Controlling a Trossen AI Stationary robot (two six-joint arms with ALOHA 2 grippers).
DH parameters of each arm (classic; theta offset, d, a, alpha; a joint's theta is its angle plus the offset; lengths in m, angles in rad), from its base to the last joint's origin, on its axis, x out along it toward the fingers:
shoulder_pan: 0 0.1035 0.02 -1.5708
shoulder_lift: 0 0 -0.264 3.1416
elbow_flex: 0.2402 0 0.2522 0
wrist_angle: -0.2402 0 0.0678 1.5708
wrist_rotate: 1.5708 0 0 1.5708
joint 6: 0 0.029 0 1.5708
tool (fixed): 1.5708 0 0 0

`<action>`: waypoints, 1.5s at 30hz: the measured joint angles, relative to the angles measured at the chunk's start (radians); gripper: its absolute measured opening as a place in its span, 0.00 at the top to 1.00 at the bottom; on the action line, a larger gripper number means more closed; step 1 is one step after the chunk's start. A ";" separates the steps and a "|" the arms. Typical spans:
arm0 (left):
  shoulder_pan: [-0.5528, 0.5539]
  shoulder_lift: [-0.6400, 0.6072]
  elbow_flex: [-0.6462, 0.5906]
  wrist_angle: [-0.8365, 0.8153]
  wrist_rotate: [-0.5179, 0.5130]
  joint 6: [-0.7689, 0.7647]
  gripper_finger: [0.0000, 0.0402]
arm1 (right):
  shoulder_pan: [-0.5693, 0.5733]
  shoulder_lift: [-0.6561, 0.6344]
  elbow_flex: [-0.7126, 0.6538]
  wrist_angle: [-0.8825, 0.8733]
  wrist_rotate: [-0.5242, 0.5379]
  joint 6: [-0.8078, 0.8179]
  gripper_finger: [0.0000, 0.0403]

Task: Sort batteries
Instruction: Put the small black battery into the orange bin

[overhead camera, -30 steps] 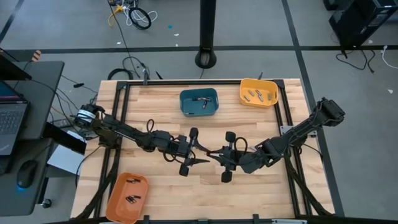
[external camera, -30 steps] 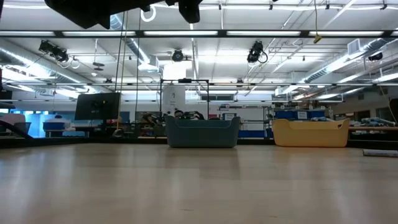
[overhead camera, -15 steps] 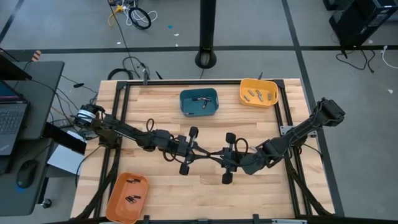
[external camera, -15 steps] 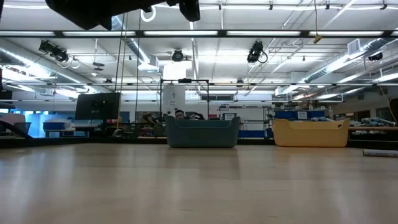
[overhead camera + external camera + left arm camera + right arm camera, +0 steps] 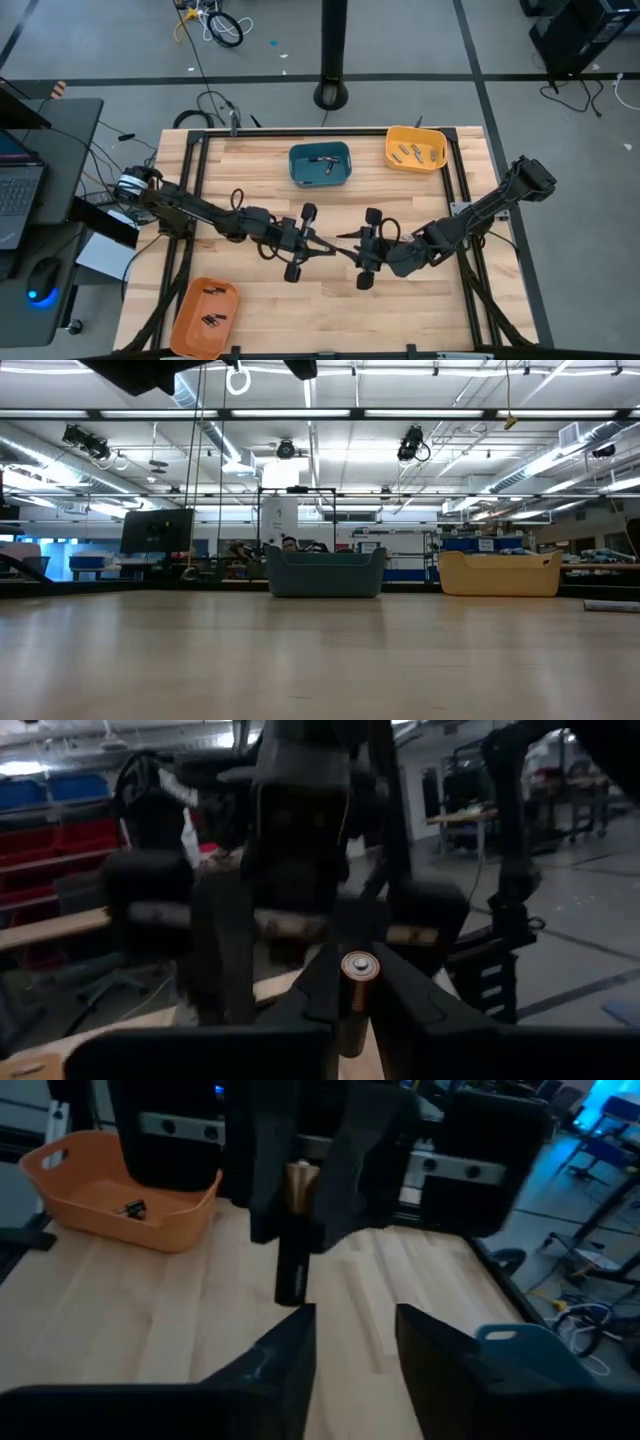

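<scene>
Meeting nose to nose above the middle of the wooden table (image 5: 250,310), left gripper (image 5: 328,245) and right gripper (image 5: 347,238), seen from overhead. Gripping a single battery (image 5: 357,988) between the left gripper's closed fingers (image 5: 322,985), the cell standing upright with its round metal end toward the wrist camera. Showing in the right wrist view as a dark cylinder (image 5: 293,1270) hanging from those same clamped fingers, just beyond the right gripper's own fingertips (image 5: 296,1335). Standing apart and holding nothing, the right gripper's two fingers, with bare table planks visible in the gap between them.

Stretching inward from opposite table edges, both dark arms, the left from the left side and the right from the right side.

Sitting at the far edge of the table, a teal bin (image 5: 320,164) holding at least one small cell, and just beside it to the right a yellow bin (image 5: 415,148) holding several silvery-grey batteries (image 5: 409,153). Resting at the near left corner, an orange bin (image 5: 205,315) holding a few dark batteries (image 5: 211,321), well apart from the grippers.

Appearing in the level view across the table, the teal and yellow bins side by side against a lit workshop.
</scene>
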 joint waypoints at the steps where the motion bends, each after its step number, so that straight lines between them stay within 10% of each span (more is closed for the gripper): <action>1: 0.001 -0.007 0.000 -0.016 -0.002 0.004 0.91 | 0.001 -0.010 0.000 -0.005 0.010 0.000 0.63; 8: -0.013 -0.145 0.044 -0.407 -0.049 0.024 0.91 | 0.011 -0.116 0.000 -0.191 0.057 0.051 0.60; 16: -0.146 -0.193 0.284 -1.245 -0.198 -0.100 0.91 | 0.007 -0.124 -0.001 -0.386 0.064 0.125 0.95; 20: -0.239 -0.190 0.347 -1.537 -0.210 -0.336 0.91 | -0.005 -0.088 -0.001 -0.395 0.064 0.124 0.95; 35: -0.737 -0.150 0.333 -1.888 -0.176 -1.249 0.91 | -0.055 -0.022 -0.005 -0.398 0.032 0.119 0.98; 45: -0.809 -0.055 0.224 -1.885 -0.042 -1.298 0.91 | -0.061 -0.022 -0.005 -0.398 0.029 0.126 0.97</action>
